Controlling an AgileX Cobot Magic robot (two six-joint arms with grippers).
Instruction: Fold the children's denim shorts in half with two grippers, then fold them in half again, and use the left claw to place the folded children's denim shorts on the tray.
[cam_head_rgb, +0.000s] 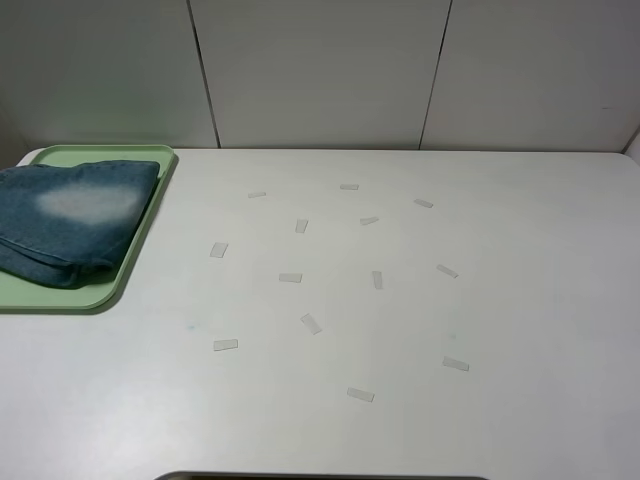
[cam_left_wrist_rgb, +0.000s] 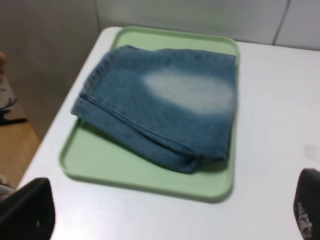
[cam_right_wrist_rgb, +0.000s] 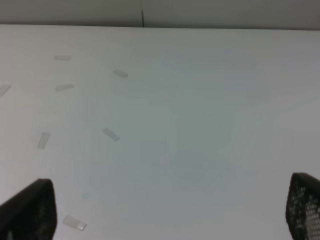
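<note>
The children's denim shorts (cam_head_rgb: 75, 215) lie folded into a compact blue bundle on the pale green tray (cam_head_rgb: 130, 255) at the table's far left. The left wrist view shows the same shorts (cam_left_wrist_rgb: 165, 110) on the tray (cam_left_wrist_rgb: 145, 177), a faded pale patch on top. My left claw (cam_left_wrist_rgb: 172, 215) hangs back from the tray, open and holding nothing, only its two black fingertips (cam_left_wrist_rgb: 30, 210) showing. My right gripper (cam_right_wrist_rgb: 170, 212) is open over bare table, nothing between its fingers. Neither arm appears in the exterior high view.
Several small pale tape strips (cam_head_rgb: 310, 323) are scattered over the middle of the white table (cam_head_rgb: 500, 300). A panelled wall runs behind the table's far edge. Past the table's left edge, wooden floor (cam_left_wrist_rgb: 15, 145) shows.
</note>
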